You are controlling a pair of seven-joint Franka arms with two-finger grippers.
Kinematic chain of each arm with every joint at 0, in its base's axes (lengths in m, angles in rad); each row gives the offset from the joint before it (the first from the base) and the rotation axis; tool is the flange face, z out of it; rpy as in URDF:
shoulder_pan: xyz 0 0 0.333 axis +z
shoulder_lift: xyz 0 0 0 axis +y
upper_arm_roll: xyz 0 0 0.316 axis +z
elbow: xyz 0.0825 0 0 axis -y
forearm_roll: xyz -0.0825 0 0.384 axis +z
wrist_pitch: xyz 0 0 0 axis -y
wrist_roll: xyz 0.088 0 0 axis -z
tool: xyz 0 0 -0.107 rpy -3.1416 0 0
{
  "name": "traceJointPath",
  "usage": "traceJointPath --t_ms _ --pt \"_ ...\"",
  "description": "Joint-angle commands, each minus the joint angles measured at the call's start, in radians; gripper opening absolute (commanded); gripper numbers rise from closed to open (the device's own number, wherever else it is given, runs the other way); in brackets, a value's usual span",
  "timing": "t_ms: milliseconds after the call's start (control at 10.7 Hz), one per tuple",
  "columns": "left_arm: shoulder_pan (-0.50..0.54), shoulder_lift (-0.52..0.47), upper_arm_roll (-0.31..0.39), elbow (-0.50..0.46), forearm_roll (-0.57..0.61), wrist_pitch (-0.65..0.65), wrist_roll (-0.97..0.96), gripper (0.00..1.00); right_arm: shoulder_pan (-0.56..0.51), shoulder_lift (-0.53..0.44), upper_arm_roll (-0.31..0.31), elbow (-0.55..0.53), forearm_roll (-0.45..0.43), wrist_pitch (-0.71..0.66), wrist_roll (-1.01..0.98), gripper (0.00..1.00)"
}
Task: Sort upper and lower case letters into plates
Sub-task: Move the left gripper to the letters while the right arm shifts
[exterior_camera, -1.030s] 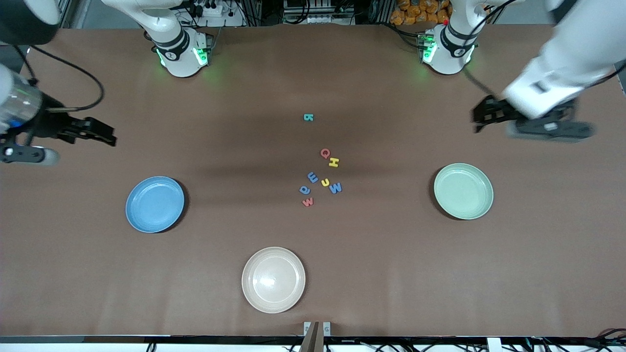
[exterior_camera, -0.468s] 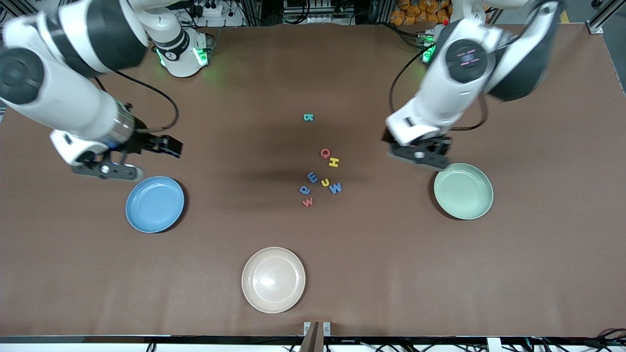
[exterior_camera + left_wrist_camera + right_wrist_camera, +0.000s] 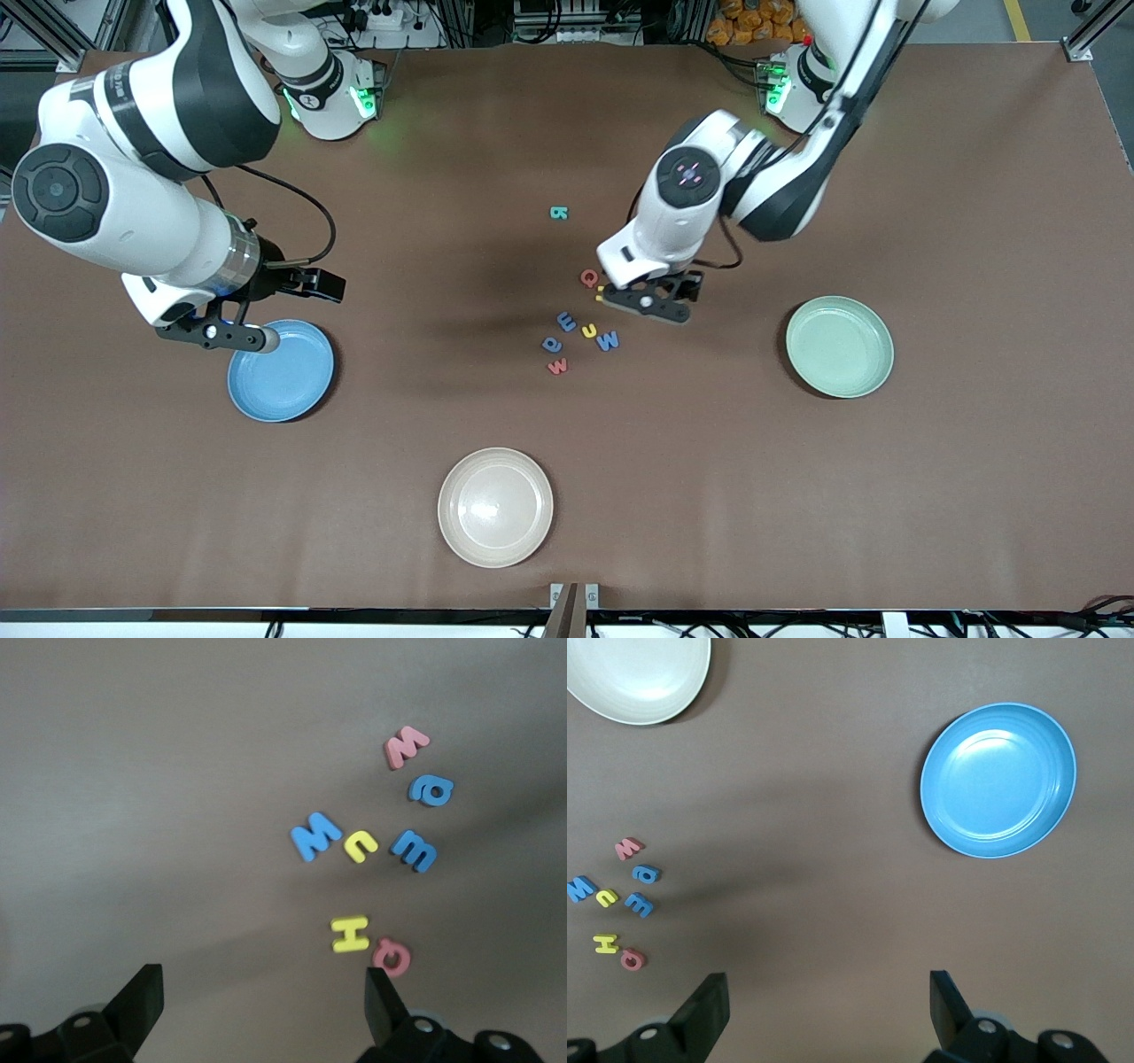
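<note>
— What has changed since a moment ago?

— Both arms have swung in over the worktop (image 3: 974,496). The left claw (image 3: 649,301) has come from the left arm's end to hang over the letter cluster (image 3: 580,323), covering most of the yellow H (image 3: 350,934). The right claw (image 3: 266,310) has come in over the rim of the blue plate (image 3: 282,372).

— Are the claws carrying anything?

— No. Both are released, fingers spread wide with nothing between them — the wrist views show bare worktop in each gap.

— Where do the letters lie, taking the cluster as the mark?

— In the cluster itself: a red Q (image 3: 588,278) just beside the yellow H, a blue E (image 3: 566,321), a small yellow piece (image 3: 589,331), a blue M (image 3: 608,340), a blue a (image 3: 552,344) and a red w (image 3: 557,365). A teal k (image 3: 558,213) sits apart from the cluster, farther from the front camera.

— And the plates?

— The blue plate lies well apart from the cluster toward the right arm's end; the mint green plate (image 3: 839,347) well apart toward the left arm's end. Neither holds a letter. A cream plate (image 3: 495,507) sits nearer the front camera than the cluster.
</note>
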Motion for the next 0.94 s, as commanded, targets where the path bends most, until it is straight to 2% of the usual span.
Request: traceJointPath --t_ms 0,187,281,562,843 --pt "-0.035 0.069 0.010 -0.008 -0.012 0.096 -0.068 1.00 -0.007 0.002 0.004 0.000 0.013 0.011 0.011 1.00" --pt "-0.074 0.122 0.010 -0.011 -0.009 0.139 -0.134 0.99 -0.015 0.005 0.003 -0.001 0.012 0.003 0.009 1.00" --pt "-0.078 0.128 0.008 -0.018 -0.009 0.141 -0.193 0.95 -0.025 0.013 0.003 -0.001 0.012 -0.001 0.008 1.00" --pt "-0.083 0.122 0.008 -0.066 -0.010 0.141 -0.353 0.95 -0.047 0.025 0.003 -0.001 0.001 -0.006 -0.003 1.00" --pt "-0.103 0.128 0.007 -0.057 -0.013 0.141 -0.751 0.92 -0.030 0.030 0.003 -0.003 0.007 -0.008 0.014 1.00"
